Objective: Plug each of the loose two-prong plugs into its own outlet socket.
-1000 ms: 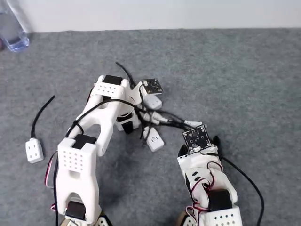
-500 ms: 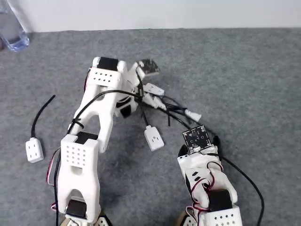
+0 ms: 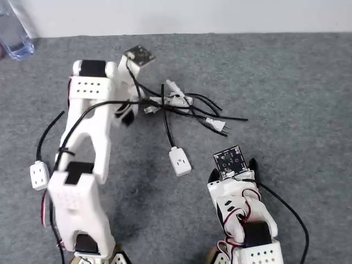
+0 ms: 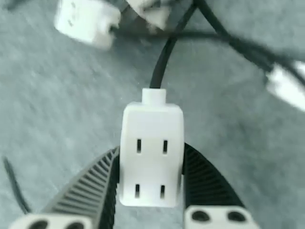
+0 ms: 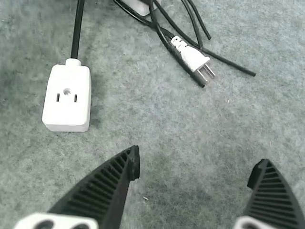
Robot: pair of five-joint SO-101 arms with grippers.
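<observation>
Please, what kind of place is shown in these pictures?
Probably an indoor robot test bench: the left arm and right arm stand on a grey felt-like mat, a plain white wall behind, a loose corded socket laid out.

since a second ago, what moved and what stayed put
The left hand, shut on a white outlet block, swung farther out and to the left, dragging the cord tangle with it. The right hand, the middle outlet and the outlet at the left edge stayed put.
</observation>
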